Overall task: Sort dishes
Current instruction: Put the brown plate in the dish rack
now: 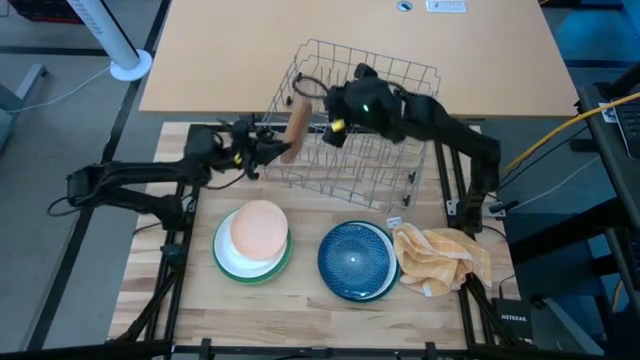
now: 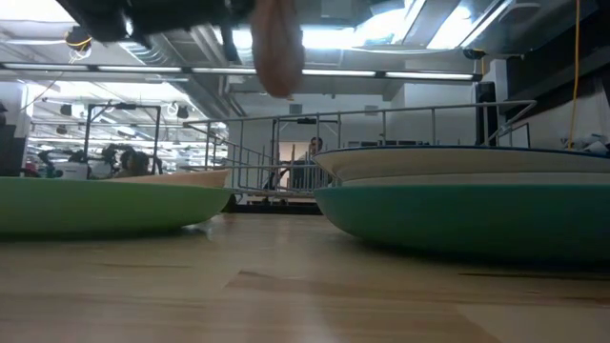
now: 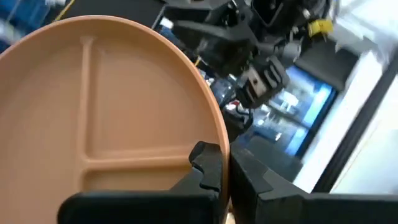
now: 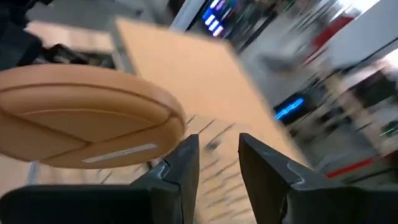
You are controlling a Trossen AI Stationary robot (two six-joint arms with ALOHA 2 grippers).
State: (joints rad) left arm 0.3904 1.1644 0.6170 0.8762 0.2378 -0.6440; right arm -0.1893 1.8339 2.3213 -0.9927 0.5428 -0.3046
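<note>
A small brown wood-coloured plate (image 1: 297,125) with divided compartments (image 3: 93,112) stands on edge in the air over the left end of the grey wire rack (image 1: 370,150). My left gripper (image 1: 280,152) is shut on it. My right gripper (image 1: 335,128) is open over the rack, just right of the plate. In the right wrist view the plate (image 4: 87,124) lies beside one finger, outside the gap between the fingers (image 4: 217,146). I cannot tell whether that finger touches it. In the low view the plate (image 2: 276,48) hangs at the top. My left gripper pinches the brown plate's rim (image 3: 214,140) between its two fingers, one finger (image 3: 208,165) on the compartment face and the other behind. The fingers come roughly level from the table's left. The plate is on edge and lifted clear of the rack and table.
Near the front, a stack of a green, a white and a tan plate (image 1: 258,235) sits left. A teal-blue plate stack (image 1: 355,262) sits right, with the yellow checked cloth (image 1: 440,258) beside it. A person (image 2: 307,162) shows in the room behind.
</note>
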